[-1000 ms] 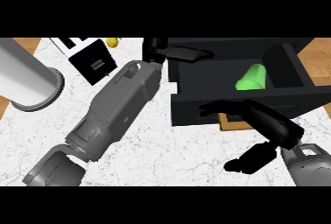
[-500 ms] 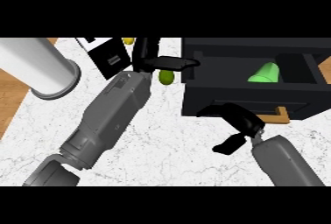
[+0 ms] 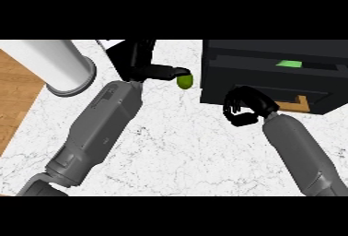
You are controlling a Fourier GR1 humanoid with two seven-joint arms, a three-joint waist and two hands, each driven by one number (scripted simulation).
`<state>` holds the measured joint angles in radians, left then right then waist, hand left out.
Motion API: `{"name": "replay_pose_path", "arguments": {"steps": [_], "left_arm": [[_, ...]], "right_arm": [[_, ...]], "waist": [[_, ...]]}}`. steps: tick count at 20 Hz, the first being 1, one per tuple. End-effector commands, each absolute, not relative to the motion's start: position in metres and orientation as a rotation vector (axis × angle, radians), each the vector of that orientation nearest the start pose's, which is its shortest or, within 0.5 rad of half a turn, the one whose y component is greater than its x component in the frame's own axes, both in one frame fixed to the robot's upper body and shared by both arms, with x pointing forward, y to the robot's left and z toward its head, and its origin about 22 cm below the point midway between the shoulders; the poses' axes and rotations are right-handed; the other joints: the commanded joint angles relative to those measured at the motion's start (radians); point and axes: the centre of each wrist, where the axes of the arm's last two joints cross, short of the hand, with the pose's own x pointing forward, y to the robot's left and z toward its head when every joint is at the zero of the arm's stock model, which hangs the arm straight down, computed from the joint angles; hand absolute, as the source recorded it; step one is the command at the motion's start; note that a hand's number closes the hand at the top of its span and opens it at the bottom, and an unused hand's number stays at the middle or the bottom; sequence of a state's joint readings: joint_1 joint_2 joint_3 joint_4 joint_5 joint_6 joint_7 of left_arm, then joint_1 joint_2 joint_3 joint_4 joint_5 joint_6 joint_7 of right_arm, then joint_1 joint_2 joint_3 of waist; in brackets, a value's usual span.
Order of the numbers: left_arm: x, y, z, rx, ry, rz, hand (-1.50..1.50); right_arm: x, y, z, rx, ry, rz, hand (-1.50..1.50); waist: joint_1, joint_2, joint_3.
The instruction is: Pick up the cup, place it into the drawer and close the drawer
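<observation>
The green cup [image 3: 290,63] lies inside the black drawer [image 3: 272,87] at the upper right, and only a thin sliver of it shows in the narrow gap that is left. My right hand [image 3: 245,108] has its fingers curled and rests against the drawer front's lower left part, beside the tan handle [image 3: 299,105]. It holds nothing. My left hand [image 3: 146,64] lies at the top centre, left of the drawer cabinet, with fingers stretched out to the right and nothing in them.
A small yellow-green round object [image 3: 184,81] sits on the white marble counter [image 3: 183,152] at the tip of my left hand. A tall white cylinder [image 3: 58,64] stands at the upper left. Wooden floor [image 3: 14,106] shows past the counter's left edge.
The drawer has slid inward, and far less of the green cup shows than before. My right hand has moved up against the drawer front. My left arm has moved left, away from the drawer cabinet.
</observation>
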<state>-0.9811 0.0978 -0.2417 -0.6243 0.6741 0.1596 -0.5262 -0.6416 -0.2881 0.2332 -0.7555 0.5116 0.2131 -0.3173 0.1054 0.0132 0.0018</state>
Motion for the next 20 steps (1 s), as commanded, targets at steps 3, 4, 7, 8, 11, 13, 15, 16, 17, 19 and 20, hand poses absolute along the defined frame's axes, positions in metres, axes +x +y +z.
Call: {"name": "replay_pose_path", "arguments": {"steps": [3, 4, 7, 8, 11, 13, 15, 16, 17, 19, 20], "left_arm": [[0.419, 0.144, 0.067, -0.374, -1.904, 0.074, -1.5], [0.422, 0.145, 0.075, -0.385, -1.902, 0.084, -1.5], [0.42, 0.144, 0.077, -0.397, -1.903, 0.062, -1.5], [0.413, 0.145, 0.063, -0.399, -1.891, 0.044, -1.5], [0.416, 0.155, 0.068, -0.405, -1.901, 0.039, -1.5], [0.416, 0.158, 0.07, -0.417, -1.904, 0.033, -1.5], [0.416, 0.154, 0.074, -0.426, -1.906, 0.042, -1.5], [0.415, 0.155, 0.07, -0.427, -1.891, 0.026, -1.5], [0.41, 0.16, 0.058, -0.424, -1.876, 0.025, -1.5], [0.411, 0.16, 0.061, -0.436, -1.874, 0.032, -1.5], [0.411, 0.158, 0.063, -0.456, -1.882, 0.014, -1.5]], "right_arm": [[0.418, -0.269, 0.048, -0.28, -1.566, 0.99, 1.5], [0.418, -0.273, 0.045, -0.303, -1.563, 0.995, 1.5], [0.432, -0.274, 0.068, -0.356, -1.558, 0.907, 1.5], [0.432, -0.274, 0.066, -0.364, -1.562, 0.898, 1.5], [0.436, -0.298, 0.093, -0.367, -1.576, 0.867, 1.5], [0.44, -0.291, 0.099, -0.351, -1.599, 0.843, 1.5], [0.44, -0.301, 0.111, -0.349, -1.605, 0.839, 1.5], [0.44, -0.307, 0.117, -0.337, -1.621, 0.839, 1.5], [0.438, -0.31, 0.113, -0.331, -1.626, 0.831, 1.5], [0.44, -0.305, 0.117, -0.33, -1.63, 0.815, 1.5], [0.439, -0.309, 0.122, -0.324, -1.629, 0.84, 1.5]], "waist": [[0.037, 0.012, 0.003], [0.046, 0.02, 0.004], [0.06, 0.023, 0.004], [0.074, 0.025, 0.004], [0.08, 0.03, 0.003], [0.093, 0.037, 0.003], [0.087, 0.028, 0.003], [0.091, 0.033, 0.003], [0.095, 0.035, 0.003], [0.101, 0.031, 0.002], [0.101, 0.037, 0.001]]}}
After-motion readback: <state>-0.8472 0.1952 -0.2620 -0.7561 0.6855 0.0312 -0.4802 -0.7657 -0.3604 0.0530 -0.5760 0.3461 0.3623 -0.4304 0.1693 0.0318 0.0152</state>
